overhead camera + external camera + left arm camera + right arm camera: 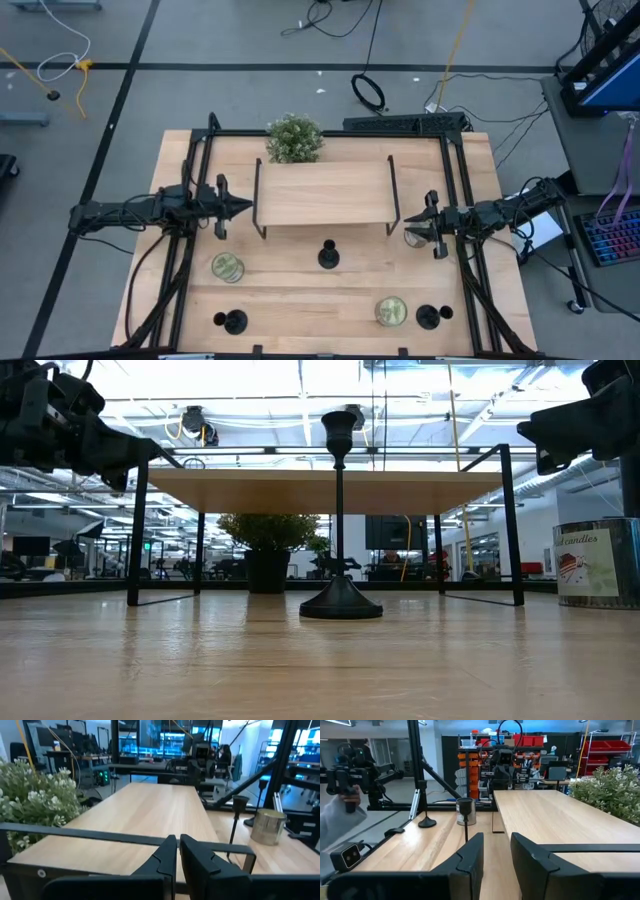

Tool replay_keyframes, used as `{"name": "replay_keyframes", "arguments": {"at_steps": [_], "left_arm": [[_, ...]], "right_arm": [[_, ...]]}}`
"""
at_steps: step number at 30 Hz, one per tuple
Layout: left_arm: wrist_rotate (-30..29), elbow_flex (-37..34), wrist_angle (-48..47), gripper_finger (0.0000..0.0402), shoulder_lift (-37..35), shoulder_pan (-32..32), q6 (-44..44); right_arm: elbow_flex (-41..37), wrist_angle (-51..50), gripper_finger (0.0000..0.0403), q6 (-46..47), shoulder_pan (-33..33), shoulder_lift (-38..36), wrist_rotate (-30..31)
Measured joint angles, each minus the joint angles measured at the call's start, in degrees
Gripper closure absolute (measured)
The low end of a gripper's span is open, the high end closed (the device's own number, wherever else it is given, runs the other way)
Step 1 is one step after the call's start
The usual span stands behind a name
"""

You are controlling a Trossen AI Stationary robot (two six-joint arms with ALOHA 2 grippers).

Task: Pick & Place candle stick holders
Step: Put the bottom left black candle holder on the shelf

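matte-black candle stick holders (328,256), green plant (294,138) — pale wood table (300,300)

One camera looks straight down on the whole desk (330,290) from well above, another sits at desk height looking level under the wooden shelf (325,488), and each wrist camera faces across that same shelf (145,815) toward the opposite arm, all four sharing it.
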Motion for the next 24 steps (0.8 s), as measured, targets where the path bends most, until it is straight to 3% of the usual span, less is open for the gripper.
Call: {"name": "replay_keyframes", "arguments": {"at_steps": [7, 11, 15, 19, 24], "left_arm": [[-0.6, 0.0, 2.0, 0.0371, 0.0, 0.0, -0.4], [-0.2, 0.0, 2.8, 0.0371, 0.0, 0.0, -4.6], [7.0, 0.0, 9.0, 0.0371, 0.0, 0.0, -8.3], [16.6, 0.0, 20.2, 0.0371, 0.0, -0.5, -3.6], [19.6, 0.4, 22.5, 0.0348, 0.1, -3.2, 1.5]], "right_arm": [[0.0, 1.9, 0.0312, -0.3, 0.0, 0.0, 0.1], [0.0, 8.1, 0.0312, -6.3, 0.0, 0.0, 0.1], [0.0, 12.7, 0.0312, -12.3, 0.0, 0.4, 0.0], [0.0, 15.0, 0.0312, -13.8, 0.0, 1.5, -0.1], [0.0, 15.0, 0.0312, -13.5, 0.0, 3.1, -0.1]]}}
